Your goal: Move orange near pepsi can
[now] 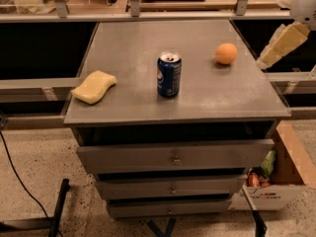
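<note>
The orange (pixel 226 53) sits on the grey cabinet top (pixel 148 43), toward its right side. The pepsi can (pixel 169 75) stands upright near the middle of the top, left of the orange and nearer the front. My gripper (pixel 281 46) comes in at the right edge of the view, a pale tapered shape just past the top's right edge. It is to the right of the orange and apart from it.
A pale yellow wavy sponge (pixel 94 86) lies at the top's front left corner. The cabinet has drawers (pixel 173 156) below. A cardboard box (pixel 281 181) with items stands on the floor at the right. A railing (pixel 148 15) runs behind the cabinet.
</note>
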{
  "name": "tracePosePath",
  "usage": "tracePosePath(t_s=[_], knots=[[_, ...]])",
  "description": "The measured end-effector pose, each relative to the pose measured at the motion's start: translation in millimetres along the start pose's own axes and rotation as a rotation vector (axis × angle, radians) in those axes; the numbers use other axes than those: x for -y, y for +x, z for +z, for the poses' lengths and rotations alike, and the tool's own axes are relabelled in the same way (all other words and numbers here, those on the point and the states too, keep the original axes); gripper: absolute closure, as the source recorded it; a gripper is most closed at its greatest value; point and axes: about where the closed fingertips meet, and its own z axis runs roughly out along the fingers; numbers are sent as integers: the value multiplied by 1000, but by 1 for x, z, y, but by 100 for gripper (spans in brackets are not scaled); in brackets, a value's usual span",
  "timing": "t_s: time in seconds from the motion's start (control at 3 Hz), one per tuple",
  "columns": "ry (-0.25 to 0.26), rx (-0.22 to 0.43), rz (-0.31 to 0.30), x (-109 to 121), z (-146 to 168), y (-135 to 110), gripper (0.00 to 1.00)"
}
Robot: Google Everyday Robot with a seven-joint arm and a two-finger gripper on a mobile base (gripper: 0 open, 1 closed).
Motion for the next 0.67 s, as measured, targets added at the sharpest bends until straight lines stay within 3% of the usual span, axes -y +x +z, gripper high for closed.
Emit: tracePosePath(t_s=[0.67], knots=[[-25, 167, 123, 36, 60, 4, 0]])
